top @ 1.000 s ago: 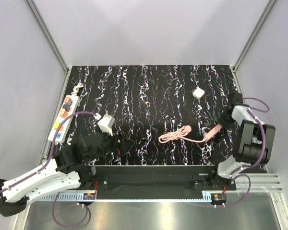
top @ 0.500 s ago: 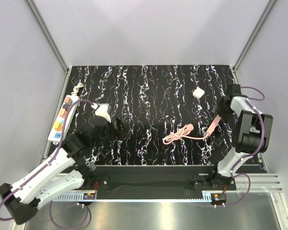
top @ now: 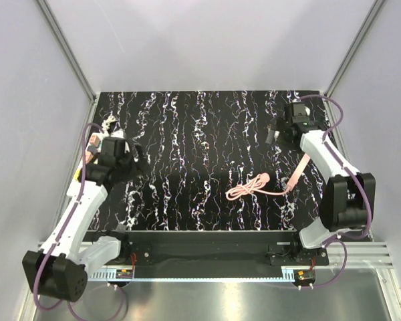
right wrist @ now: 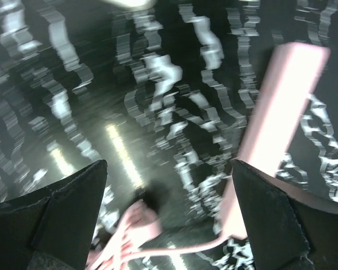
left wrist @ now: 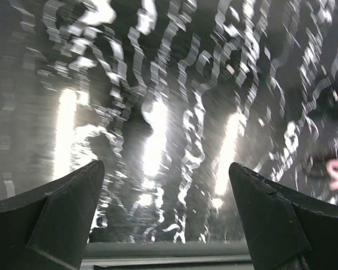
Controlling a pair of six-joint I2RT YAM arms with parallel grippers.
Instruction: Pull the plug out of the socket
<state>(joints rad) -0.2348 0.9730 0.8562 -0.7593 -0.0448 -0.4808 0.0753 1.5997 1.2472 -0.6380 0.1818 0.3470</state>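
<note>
Left gripper [left wrist: 163, 169]: jaws held wide apart, nothing gripped
Right gripper [right wrist: 169, 166]: jaws held wide apart, nothing gripped
Socket [top: 92, 140]: partly hidden beneath left gripper, at its left
Pink cable [top: 250, 186]: laid apart from right gripper, toward its base

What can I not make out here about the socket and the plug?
Top view: the left arm covers most of the socket, so how many plugs sit in it is hidden.
Left wrist view: motion blur; only the table shows between the open fingers.
Right wrist view: blurred; the pink cable is cut off by the bottom edge.
</note>
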